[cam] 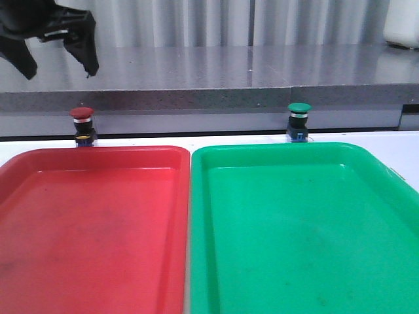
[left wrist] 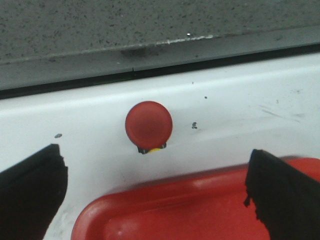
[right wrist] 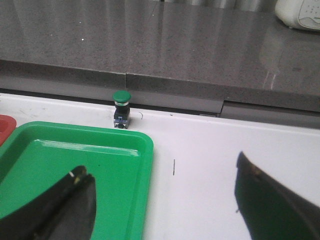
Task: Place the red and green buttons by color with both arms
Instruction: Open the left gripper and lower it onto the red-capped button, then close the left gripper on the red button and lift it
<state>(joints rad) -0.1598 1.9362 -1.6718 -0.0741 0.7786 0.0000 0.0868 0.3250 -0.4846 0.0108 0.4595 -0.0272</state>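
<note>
Left tool (left wrist: 155,195) spread wide, empty, hovering over red button (left wrist: 148,125) upright on white bench (left wrist: 240,105) behind red tray (cam: 91,222). Right tool (right wrist: 165,205) apparently also spread, empty; green button (cam: 299,121) upright behind green tray (cam: 301,229).

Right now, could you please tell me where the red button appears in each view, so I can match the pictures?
Front view: red button stands upright on the white table just behind the red tray's far rim, left of centre.
Left wrist view: seen from above, near the middle, between the open claw fingers.
Right wrist view: not in it.
Shared landmark: the red tray's rim, beside the button.
</note>
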